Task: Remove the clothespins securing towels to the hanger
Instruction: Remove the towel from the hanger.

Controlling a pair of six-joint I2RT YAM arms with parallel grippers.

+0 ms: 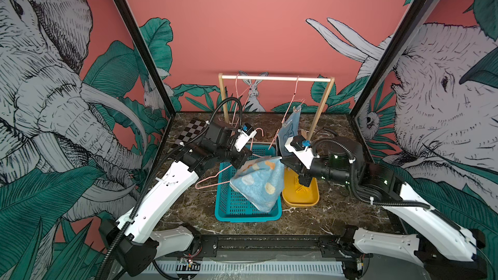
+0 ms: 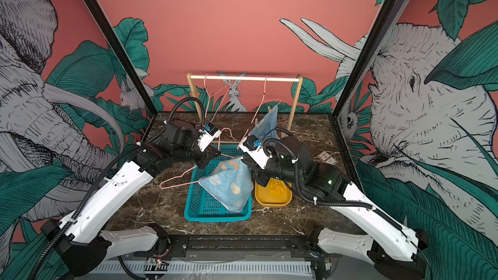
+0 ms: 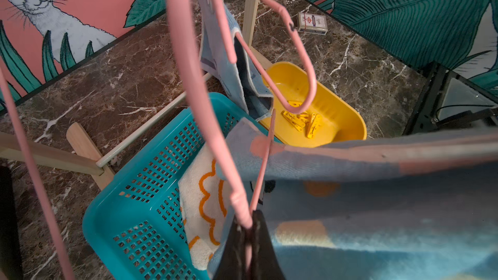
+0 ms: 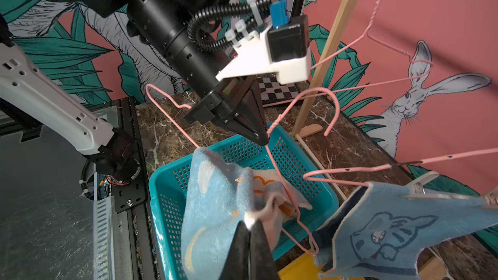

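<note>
Left gripper (image 3: 249, 224): nearest the left wrist lens, dark fingers pressed together on the twisted neck of a pink hanger (image 3: 194, 76).
Spotted towel (image 3: 377, 211): light blue, blurred, draped over that hanger's wire right beside the fingers.
Swirl towel (image 3: 202, 206): white with orange loops, lying inside the teal basket (image 3: 107, 211).
Yellow clothespins (image 3: 301, 122): loose heap in the yellow tray (image 3: 336, 98), just beside the basket.
Card box (image 3: 312, 23): flat on the marble table (image 3: 121, 90), well apart from the tray.
Right gripper (image 4: 250, 228): nearest the right wrist lens, fingers squeezed on a bunched corner of the Spotted towel, above the basket.
Figure towel (image 4: 390, 232): light blue with a drawn animal face, hanging from a second hanger (image 4: 431, 160), fastened there by a pale clothespin (image 4: 423, 180).
Left arm's fingers, same view: closed on the pink hanger's neck over the basket's rim.
Rack (image 1: 277, 78) (image 2: 242, 78): wooden, at the back of the table in both top views; the second hanger hooks on its rail, and a bare hanger (image 1: 236, 87) hangs nearer the robot's left post.
Grippers, top views: close together over the basket, the Spotted towel sagging from them into it.
Hanger shoulder: pokes past the basket's left rim, over the table.
Tray, top views: just right of the basket, clothespins inside.
</note>
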